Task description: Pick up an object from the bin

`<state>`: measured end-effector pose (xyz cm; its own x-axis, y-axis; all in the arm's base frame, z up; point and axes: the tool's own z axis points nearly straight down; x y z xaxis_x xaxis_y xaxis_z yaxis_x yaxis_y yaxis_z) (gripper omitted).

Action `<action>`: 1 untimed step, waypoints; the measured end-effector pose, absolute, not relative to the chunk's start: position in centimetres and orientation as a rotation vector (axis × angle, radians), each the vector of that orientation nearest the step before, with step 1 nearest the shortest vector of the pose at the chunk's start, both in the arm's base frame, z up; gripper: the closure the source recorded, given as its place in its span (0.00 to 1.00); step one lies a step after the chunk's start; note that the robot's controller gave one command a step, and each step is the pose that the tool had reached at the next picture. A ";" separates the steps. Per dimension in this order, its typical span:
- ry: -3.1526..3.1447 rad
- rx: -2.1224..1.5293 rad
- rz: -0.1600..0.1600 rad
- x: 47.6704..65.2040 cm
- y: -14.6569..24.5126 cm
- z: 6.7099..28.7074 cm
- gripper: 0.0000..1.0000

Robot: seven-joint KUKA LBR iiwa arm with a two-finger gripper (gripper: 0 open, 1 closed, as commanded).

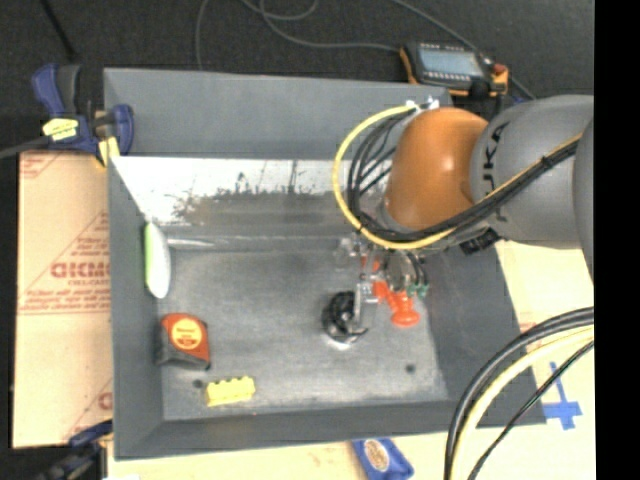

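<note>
My orange wrist cover [432, 166] hides one far corner of the bin [290, 373]. The dark round thing [343, 320] below me is partly covered; its kind I cannot tell.

A grey metal bin [262, 303] with sloping walls and a scuffed floor is seen, and a few small things are spread well apart on that floor. A pale, long stick [156, 260] is laid along the foot of the left wall, an orange and black tape measure [185, 340] is set near the front left corner, and a yellow toy brick [230, 391] is placed near it by the front wall. A black and silver round thing [343, 320] is found near the middle, with a small orange-red piece [404, 314] just to its right.
</note>
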<state>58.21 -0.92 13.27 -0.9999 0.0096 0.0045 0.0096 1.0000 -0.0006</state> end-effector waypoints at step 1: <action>-3.145 -0.015 0.001 58.4 -0.9 13.7 0.00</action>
